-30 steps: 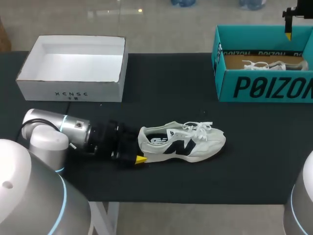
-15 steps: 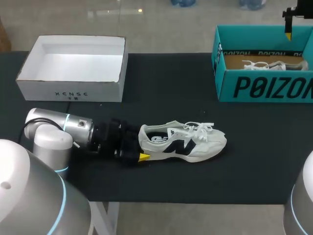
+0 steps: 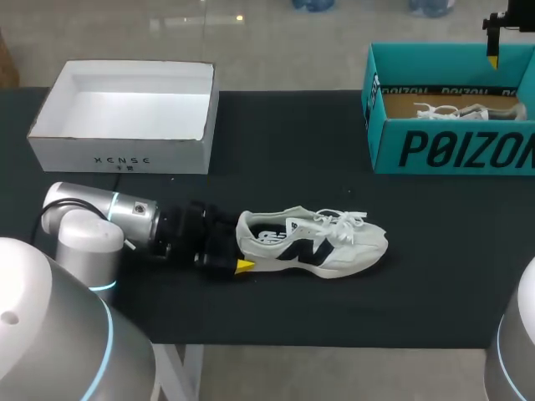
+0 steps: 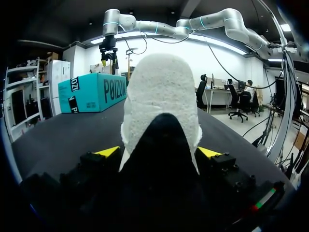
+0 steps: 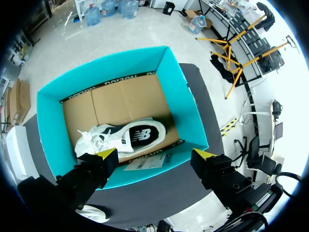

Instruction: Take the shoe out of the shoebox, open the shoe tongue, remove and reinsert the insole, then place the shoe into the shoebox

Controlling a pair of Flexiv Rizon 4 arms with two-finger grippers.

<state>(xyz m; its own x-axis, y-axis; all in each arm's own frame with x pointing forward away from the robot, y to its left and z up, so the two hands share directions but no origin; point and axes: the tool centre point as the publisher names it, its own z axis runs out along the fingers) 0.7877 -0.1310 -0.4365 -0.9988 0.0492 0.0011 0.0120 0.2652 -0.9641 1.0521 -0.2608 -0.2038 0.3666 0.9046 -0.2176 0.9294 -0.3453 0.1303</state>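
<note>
A white sneaker with a black logo (image 3: pixel 313 244) stands on its sole on the black table, toe to the right. My left gripper (image 3: pixel 238 247) sits low at its heel, open; in the left wrist view the heel (image 4: pixel 161 106) fills the gap between the yellow fingertips (image 4: pixel 107 151). Whether they press on it I cannot tell. At the back right stands the teal shoebox (image 3: pixel 451 150) with a second white shoe (image 3: pixel 464 111) inside. High above it hangs my right gripper (image 3: pixel 493 52), open and empty. From the right wrist, that gripper (image 5: pixel 155 155) looks straight down on the box (image 5: pixel 48 121) and the shoe (image 5: pixel 123 135).
An open, empty white box (image 3: pixel 125 154) stands at the back left of the table. The black tabletop (image 3: pixel 284 150) stretches between the two boxes. The table's front edge runs close below the sneaker.
My left gripper has slid a little to the right onto the sneaker's heel, nudging the shoe slightly rightward. The right arm has kept still.
</note>
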